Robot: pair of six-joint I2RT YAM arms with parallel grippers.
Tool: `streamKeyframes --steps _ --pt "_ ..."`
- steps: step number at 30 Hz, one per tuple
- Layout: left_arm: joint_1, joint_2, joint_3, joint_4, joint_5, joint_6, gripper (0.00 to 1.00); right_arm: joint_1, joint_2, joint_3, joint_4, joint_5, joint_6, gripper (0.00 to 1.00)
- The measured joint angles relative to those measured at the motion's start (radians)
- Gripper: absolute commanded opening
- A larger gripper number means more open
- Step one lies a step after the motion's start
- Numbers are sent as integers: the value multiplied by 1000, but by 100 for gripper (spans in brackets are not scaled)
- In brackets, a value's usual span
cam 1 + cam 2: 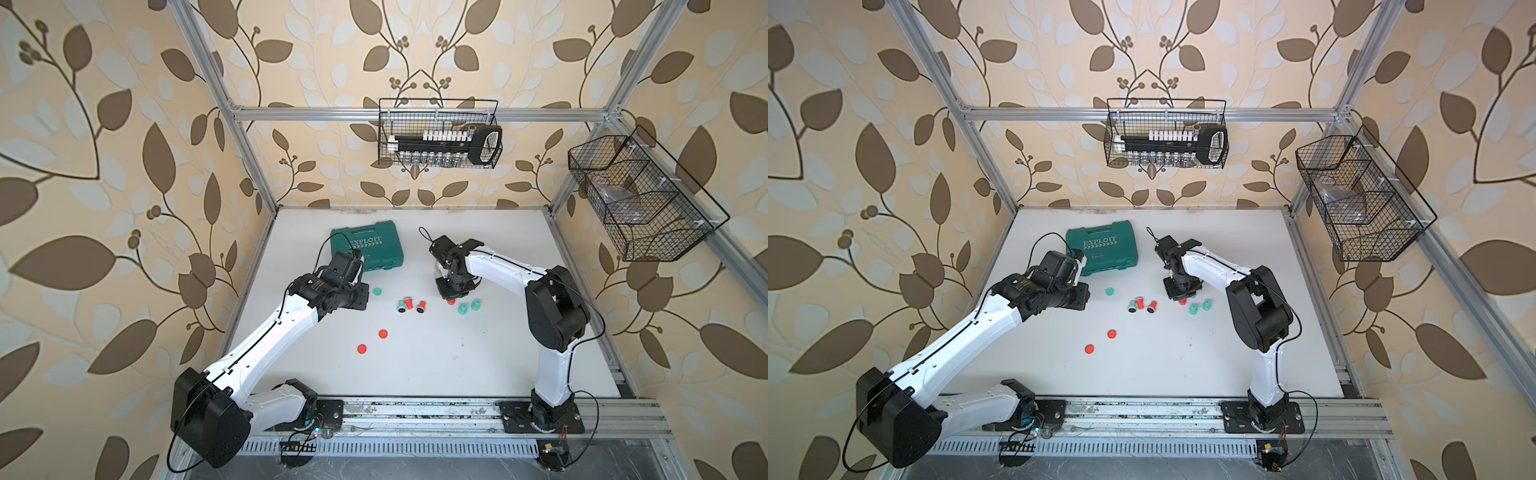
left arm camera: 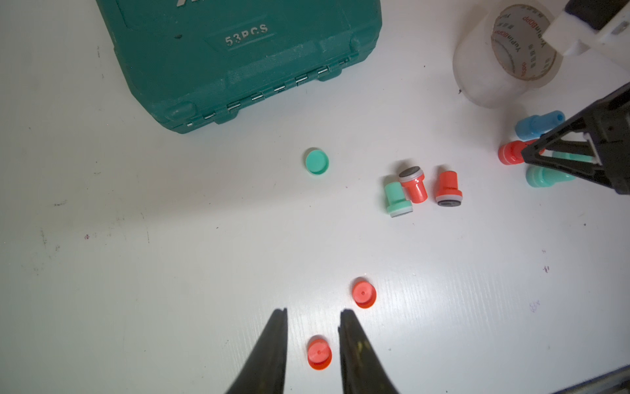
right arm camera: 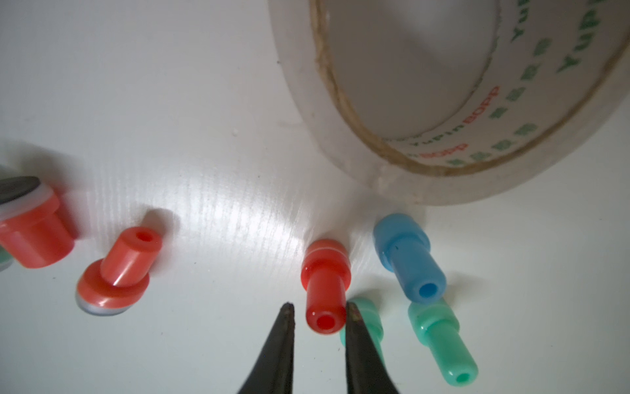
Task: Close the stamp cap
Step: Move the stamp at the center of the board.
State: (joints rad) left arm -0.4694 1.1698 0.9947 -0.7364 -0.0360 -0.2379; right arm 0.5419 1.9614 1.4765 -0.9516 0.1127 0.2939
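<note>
A capped red stamp (image 3: 325,286) stands upright on the white table, its stem top between the tips of my right gripper (image 3: 320,307). The jaws are open, with a gap on one side. A capped blue stamp (image 3: 409,259) and two capped green stamps (image 1: 462,308) stand beside it. Three uncapped stamps lie mid-table: one green (image 2: 397,199) and two red (image 2: 414,186). Loose caps lie apart: one green (image 2: 317,161) and two red (image 2: 364,294). My left gripper (image 2: 313,312) hovers open and empty above the nearer red cap (image 2: 319,353).
A green tool case (image 1: 368,245) lies at the back left of the table. A roll of clear tape (image 2: 504,54) stands just behind the capped stamps. Two wire baskets (image 1: 440,133) hang on the frame, above the table.
</note>
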Motion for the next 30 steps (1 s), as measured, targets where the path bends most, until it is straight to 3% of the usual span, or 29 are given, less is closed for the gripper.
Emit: streamKeyframes --steps 14,24,30 --pt "0 0 -2 0 -1 0 29 8 -123 73 -56 -8 1 25" --pt "0 0 -4 -1 -18 0 29 127 -63 145 -77 -62 54 26" --pt "0 0 -7 -1 -21 -1 30 138 -26 135 -45 -109 109 27"
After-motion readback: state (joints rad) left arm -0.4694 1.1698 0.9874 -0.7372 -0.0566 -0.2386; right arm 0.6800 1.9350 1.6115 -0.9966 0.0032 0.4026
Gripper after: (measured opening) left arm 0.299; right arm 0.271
